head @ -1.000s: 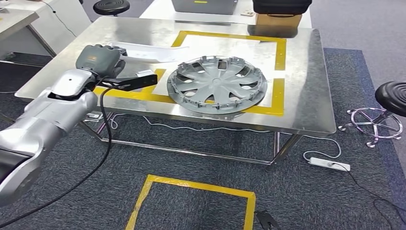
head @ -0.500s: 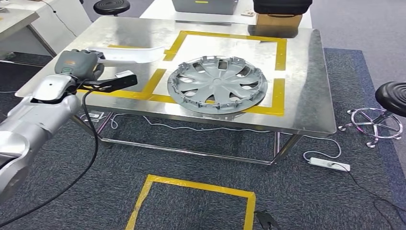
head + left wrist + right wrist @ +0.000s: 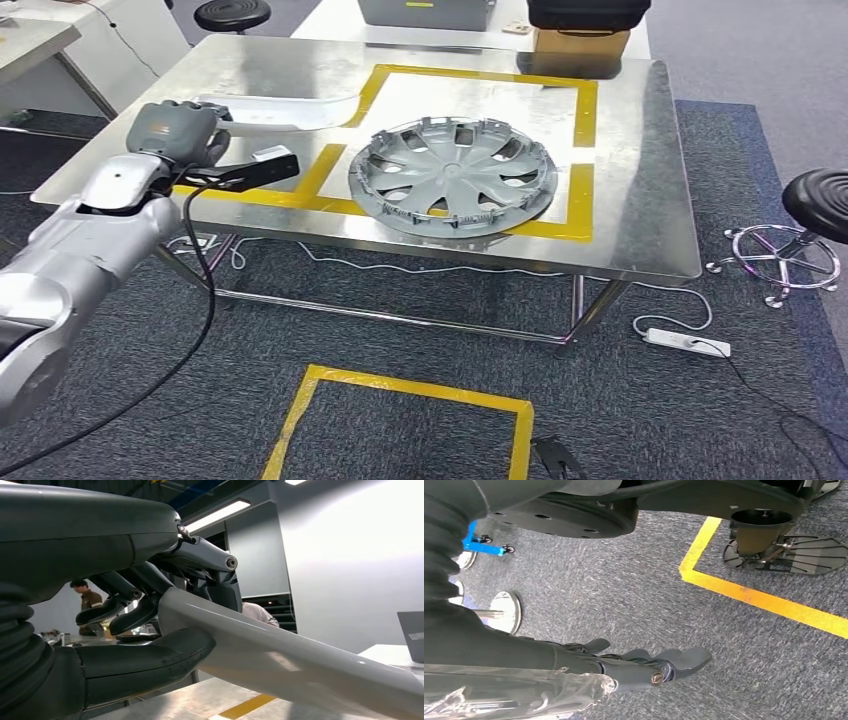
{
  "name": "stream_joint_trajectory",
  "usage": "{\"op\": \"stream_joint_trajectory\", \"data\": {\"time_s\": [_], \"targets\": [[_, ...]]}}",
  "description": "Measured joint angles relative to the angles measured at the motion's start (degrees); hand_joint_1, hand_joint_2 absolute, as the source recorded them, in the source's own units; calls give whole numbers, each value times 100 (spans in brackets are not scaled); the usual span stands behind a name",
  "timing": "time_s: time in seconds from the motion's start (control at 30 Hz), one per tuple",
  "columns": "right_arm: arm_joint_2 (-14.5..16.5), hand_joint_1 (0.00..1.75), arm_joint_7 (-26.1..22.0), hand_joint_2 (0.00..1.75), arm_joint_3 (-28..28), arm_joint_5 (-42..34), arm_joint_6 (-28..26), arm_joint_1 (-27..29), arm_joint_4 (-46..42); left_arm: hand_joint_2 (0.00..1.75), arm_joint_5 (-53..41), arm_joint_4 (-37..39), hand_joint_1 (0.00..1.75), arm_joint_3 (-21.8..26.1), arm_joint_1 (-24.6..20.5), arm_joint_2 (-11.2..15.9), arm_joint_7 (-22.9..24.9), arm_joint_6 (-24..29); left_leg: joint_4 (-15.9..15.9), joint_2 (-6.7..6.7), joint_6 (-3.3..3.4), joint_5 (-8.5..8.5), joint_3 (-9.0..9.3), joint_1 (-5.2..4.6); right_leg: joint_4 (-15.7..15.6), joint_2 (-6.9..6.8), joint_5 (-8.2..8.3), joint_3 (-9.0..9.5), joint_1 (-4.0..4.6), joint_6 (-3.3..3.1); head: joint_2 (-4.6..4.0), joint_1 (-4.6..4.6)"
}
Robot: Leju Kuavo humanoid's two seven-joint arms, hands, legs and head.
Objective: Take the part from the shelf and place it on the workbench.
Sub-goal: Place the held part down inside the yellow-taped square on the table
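Left hand (image 3: 178,128) is out over the near-left corner of the workbench (image 3: 640,200), and it has the part (image 3: 285,112), a long pale curved panel, gripped at one end. The wrist view shows why it sits so steady: the thumb (image 3: 145,662) presses up under the panel's smooth face while the darker fingers (image 3: 205,560) wrap over the top edge, so the part (image 3: 300,665) is clamped from both sides and sticks out away from the hand like a lever. Holding it at the end keeps the hand at the table's edge while the free length reaches inward, toward the yellow tape outline (image 3: 470,75). I can't tell whether the far tip is touching the steel or just above it; the panel looks low and roughly level with the top.

The hubcap (image 3: 453,175) lies flat across the lower edge of that taped rectangle, so that patch is taken; the panel hangs just beside it on its left, apart from it. By my reading the placing step is nearly done: lower, settle, let go. The risk is the long overhang swinging into the hubcap rim as the grip loosens.

Right hand (image 3: 644,667) hangs down over the grey carpet, fingers loosely extended and apart, holding nothing, kept out of the way since one hand manages this light piece
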Motion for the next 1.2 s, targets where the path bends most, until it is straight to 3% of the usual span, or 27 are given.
{"op": "stream_joint_trajectory", "data": {"time_s": [0.17,0.37,0.5,0.57,0.63,0.7,0.73,0.8,0.83,0.9,0.97,1.03,1.1,1.17,1.2], "targets": [[0,0,0,175,0,2,0,-4,0,175,-33,0,175,3,-7,-10,7,0,3,0,2,-1,-1,-1,-1,0,1,1,-3,1,0,0],[4,0,0,175,0,8,9,-2,2,175,-66,0,175,7,-12,-9,32,13,79,1,84,-36,-29,-14,0,5,3,3,-19,41,0,-2],[7,0,-1,175,0,10,6,0,0,175,-77,-3,175,9,-19,-3,37,23,29,11,143,-5,-5,-2,-7,-2,-2,-11,-19,114,0,2],[7,0,-5,175,0,8,4,-2,-2,175,-93,-6,175,11,-31,-7,39,30,-47,29,176,20,60,26,311,-24,-163,-171,-18,156,0,18],[7,0,-7,175,0,5,4,12,-2,175,-110,-7,175,12,-33,-10,46,31,-57,45,197,-8,102,32,1070,-47,-453,-545,-45,213,0,26],[7,0,-8,175,-1,3,4,28,-2,175,-125,-7,175,11,-11,-14,54,28,-54,48,179,-59,156,50,1596,-70,-547,-842,-89,292,0,25],[7,0,-8,175,-1,3,4,30,-2,175,-130,-7,175,11,0,-16,55,26,-49,45,152,-94,194,70,1548,-83,-446,-840,-118,336,0,25],[7,0,-7,175,0,2,4,33,-2,175,-136,-7,175,11,8,-17,56,24,-8,38,62,-206,286,125,892,-118,-69,-538,-204,454,0,26],[21,0,-7,175,-1,3,8,37,5,175,-136,-6,175,11,0,-16,56,23,34,31,5,-275,307,141,547,-125,24,-352,-231,503,0,45],[44,0,-5,175,-1,3,8,35,16,175,-140,-6,175,14,-15,-13,57,23,103,15,-79,-382,307,144,245,-121,-26,-162,-242,447,0,61],[49,0,-3,175,-1,4,5,21,20,175,-150,-6,175,14,-14,-18,61,21,108,5,-112,-446,319,153,296,-101,-161,-154,-205,260,0,36],[42,0,-1,175,-2,6,4,12,12,175,-155,-8,175,16,-13,-30,64,19,241,22,-128,-544,292,178,328,-77,-257,-111,-174,138,1,-3],[38,0,-1,175,-1,8,1,7,3,175,-156,-10,175,21,-12,-38,65,16,877,42,-116,-720,-80,157,331,-61,-352,-15,-157,51,1,-33],[37,0,-1,175,-1,9,0,11,1,175,-157,-9,175,22,18,-40,67,9,1749,44,-85,-853,-735,109,329,-56,-459,106,-141,9,0,-45],[37,0,-1,175,-1,9,1,18,0,175,-159,-8,175,22,42,-38,69,6,1994,44,-63,-795,-1005,90,329,-49,-520,179,-135,1,0,-49]]}}
